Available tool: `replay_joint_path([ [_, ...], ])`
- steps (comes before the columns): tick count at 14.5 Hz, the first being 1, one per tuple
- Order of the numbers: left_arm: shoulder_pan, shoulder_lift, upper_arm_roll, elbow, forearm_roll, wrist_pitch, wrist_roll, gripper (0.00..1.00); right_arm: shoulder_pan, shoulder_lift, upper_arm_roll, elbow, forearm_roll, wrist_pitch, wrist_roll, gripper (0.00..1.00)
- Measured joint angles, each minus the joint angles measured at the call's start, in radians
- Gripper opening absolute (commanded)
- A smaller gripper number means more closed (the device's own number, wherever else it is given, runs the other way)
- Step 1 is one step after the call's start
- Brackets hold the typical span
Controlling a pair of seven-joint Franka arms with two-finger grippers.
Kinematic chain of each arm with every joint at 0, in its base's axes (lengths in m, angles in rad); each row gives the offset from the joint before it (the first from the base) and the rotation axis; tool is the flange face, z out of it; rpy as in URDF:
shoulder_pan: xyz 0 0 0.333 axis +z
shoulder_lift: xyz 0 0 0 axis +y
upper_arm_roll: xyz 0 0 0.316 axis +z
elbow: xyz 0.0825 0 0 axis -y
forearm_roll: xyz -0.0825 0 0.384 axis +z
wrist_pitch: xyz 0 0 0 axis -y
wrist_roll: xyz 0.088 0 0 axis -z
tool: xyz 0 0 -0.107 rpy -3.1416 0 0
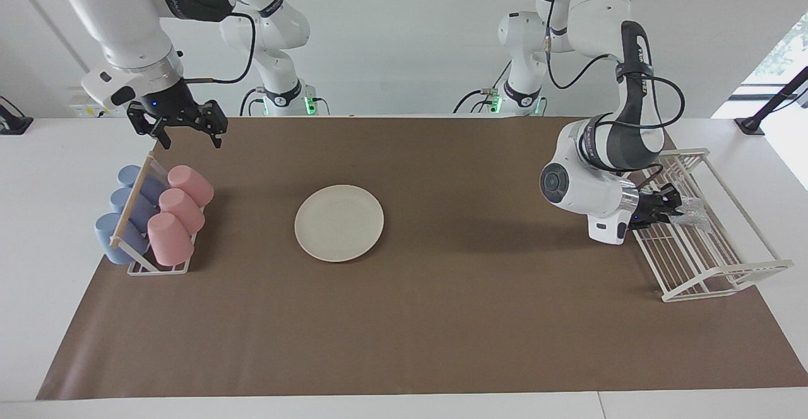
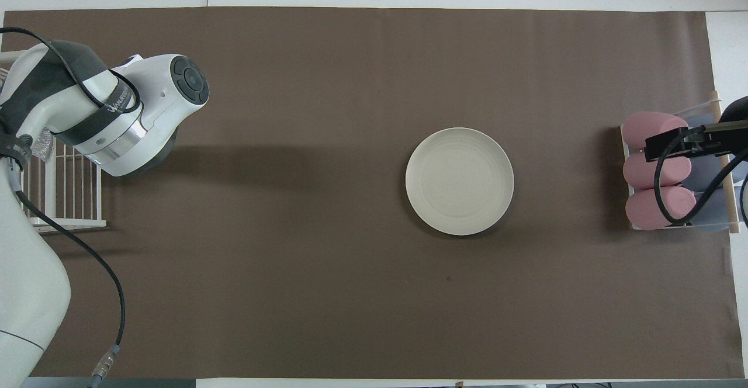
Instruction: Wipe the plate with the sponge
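Observation:
The round cream-white plate [image 1: 339, 223] [image 2: 459, 181] lies flat on the brown mat, about midway between the two arms, with nothing on it. The silvery mesh sponge [image 1: 693, 212] [image 2: 40, 145] rests on the white wire rack [image 1: 726, 267] at the left arm's end of the table. My left gripper [image 1: 670, 209] lies almost level at the rack's edge, its fingers apart and their tips right at the sponge. In the overhead view the arm hides that gripper. My right gripper [image 1: 192, 143] hangs open and holds nothing above the cup rack, where that arm waits.
A wooden-barred rack holds three pink cups [image 1: 180, 207] and three blue cups [image 1: 129, 207] at the right arm's end. The wire rack [image 2: 70, 189] sits on the mat's edge at the left arm's end. Brown mat [image 1: 442, 318] covers most of the table.

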Motion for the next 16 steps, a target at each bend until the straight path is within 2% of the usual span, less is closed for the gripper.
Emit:
replay_joint_path([
  [3, 0.003, 0.0, 0.0, 0.019, -0.022, 0.0, 0.003, 1.0, 0.0, 0.0, 0.0, 0.0, 0.0, 0.0, 0.0, 1.0],
  [5, 0.011, -0.004, 0.0, 0.062, -0.103, 0.0, 0.048, 1.0, 0.0, 0.0, 0.0, 0.0, 0.0, 0.0, 0.0, 1.0],
  [10, 0.051, -0.083, 0.008, 0.228, -0.431, -0.014, 0.263, 1.0, 0.0, 0.0, 0.0, 0.0, 0.0, 0.0, 0.0, 1.0],
  [16, 0.113, -0.209, 0.009, 0.271, -0.837, -0.049, 0.346, 1.0, 0.0, 0.0, 0.0, 0.0, 0.0, 0.0, 0.0, 1.0],
])
